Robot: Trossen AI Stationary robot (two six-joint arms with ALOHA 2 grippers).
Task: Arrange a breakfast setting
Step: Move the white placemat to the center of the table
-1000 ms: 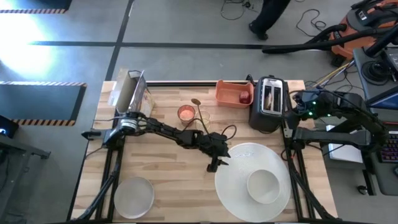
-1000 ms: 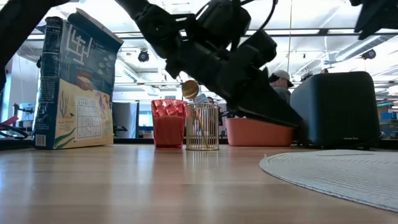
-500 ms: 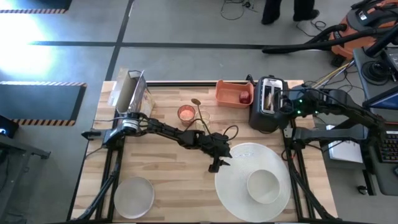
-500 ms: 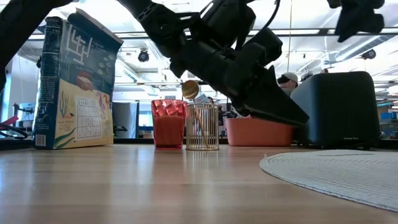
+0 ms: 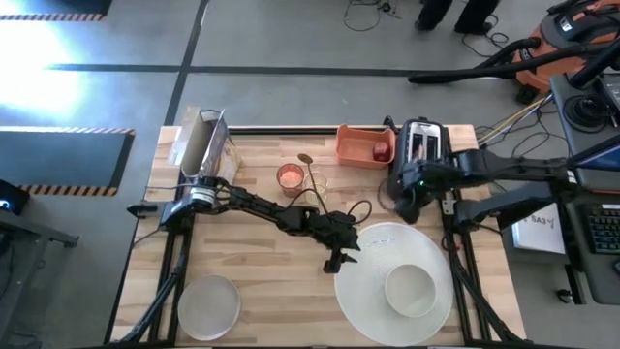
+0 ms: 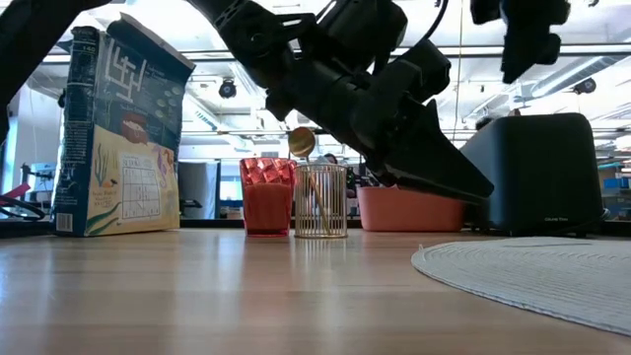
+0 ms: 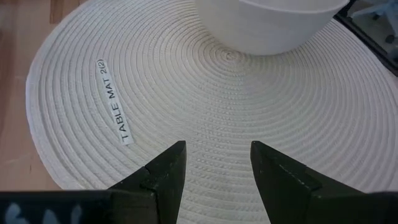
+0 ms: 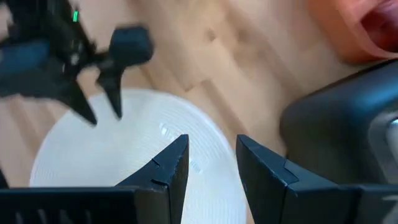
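Observation:
A round white woven mat (image 5: 363, 281) lies at the table's near right, and a white bowl (image 5: 412, 289) stands on it. My left gripper (image 7: 214, 163) hangs open just above the mat's left part, a little short of the bowl (image 7: 267, 22), with nothing between its fingers. My right gripper (image 8: 211, 158) is open and empty. It is up in the air in front of the black toaster (image 5: 418, 155), over the mat's far edge (image 8: 168, 109). A smaller white plate (image 5: 208, 305) lies at the near left. A pink-red cup (image 5: 289, 177) and a gold spoon (image 5: 308, 163) in a wire holder stand mid-table.
An orange tray (image 5: 360, 143) holding a small dark-red fruit (image 5: 380, 150) sits at the far edge beside the toaster. A cereal box (image 5: 201, 145) stands at the far left. Bare wood shows between the small plate and the mat.
My right gripper has swung from beyond the toaster's right side toward the table's left and near edge, sinking slightly and rolling as it went. It now hangs in front of the toaster. Its fingers stay open.

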